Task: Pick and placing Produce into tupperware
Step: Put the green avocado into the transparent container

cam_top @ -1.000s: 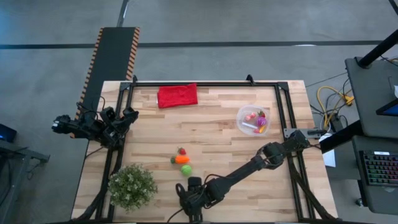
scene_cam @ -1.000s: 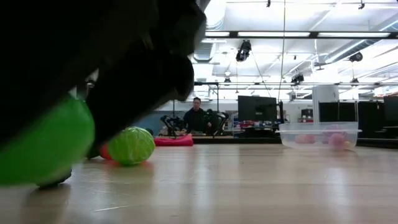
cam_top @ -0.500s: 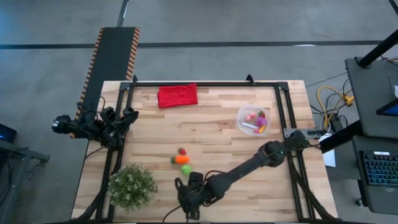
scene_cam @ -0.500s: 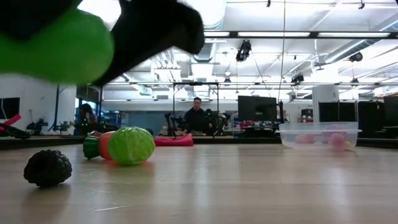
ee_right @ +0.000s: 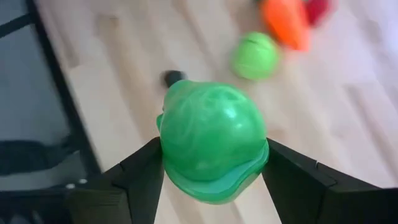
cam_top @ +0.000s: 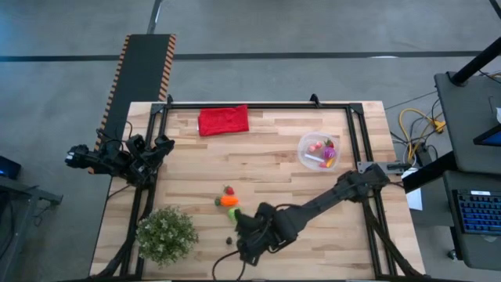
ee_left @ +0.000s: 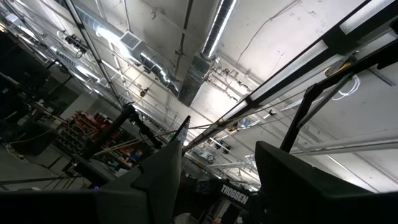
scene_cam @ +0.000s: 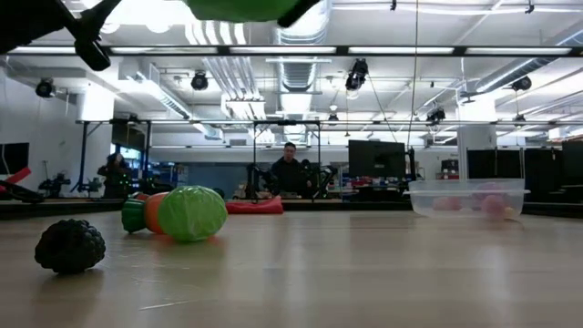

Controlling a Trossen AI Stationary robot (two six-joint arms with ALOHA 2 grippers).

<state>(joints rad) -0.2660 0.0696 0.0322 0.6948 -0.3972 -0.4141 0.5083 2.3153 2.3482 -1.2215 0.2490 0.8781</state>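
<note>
My right gripper (ee_right: 211, 155) hangs above the table's near middle (cam_top: 244, 229), shut on a shiny green toy produce piece (ee_right: 211, 137), whose underside shows at the top of the low view (scene_cam: 246, 7). On the wood below lie a green ball (cam_top: 234, 213), an orange piece (cam_top: 228, 200), a red one (cam_top: 228, 190) and a small dark bumpy one (scene_cam: 70, 245). The clear round tupperware (cam_top: 302, 146) stands at the far right with several pieces inside. My left gripper (cam_top: 160, 146) waits open over the table's left side, pointing upward. My right gripper pinches the green piece between its two fingers, one finger (ee_right: 146, 171) on each of two opposite sides (ee_right: 171, 146). The fingers come from above, pointing steeply down. The piece is lifted clear of the table, high above the other produce.
A bushy green potted plant (cam_top: 166, 233) stands at the near left corner. A red cloth (cam_top: 223, 121) lies at the far edge. Black frame rails (cam_top: 354, 137) run along the table's sides. Bare wood lies between the produce cluster and the tupperware.
My right gripper has risen from the table near its near edge with the green piece held, moved a little toward the other produce, and rolled about its own axis. The green piece is now lifted clear. The dark bumpy piece stays on the table.
</note>
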